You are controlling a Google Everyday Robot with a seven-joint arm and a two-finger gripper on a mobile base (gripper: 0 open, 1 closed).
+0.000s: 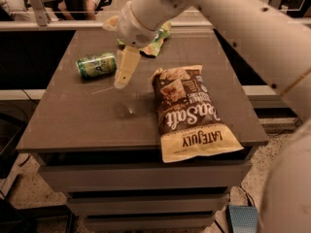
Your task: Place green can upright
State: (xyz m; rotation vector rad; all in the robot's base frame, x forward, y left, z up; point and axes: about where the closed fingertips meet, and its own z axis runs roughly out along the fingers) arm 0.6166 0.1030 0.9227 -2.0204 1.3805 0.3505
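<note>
The green can [96, 65] lies on its side at the back left of the grey table [87, 125], silver end facing left. My gripper [122, 79] hangs from the white arm just right of the can, fingertips pointing down a little above the tabletop, a short gap from the can and holding nothing that I can see.
A brown and yellow chip bag [189, 111] lies flat at the right, reaching the front edge. A crinkled green snack bag [156, 41] lies at the back, partly hidden by my arm. A railing and seated people are behind the table.
</note>
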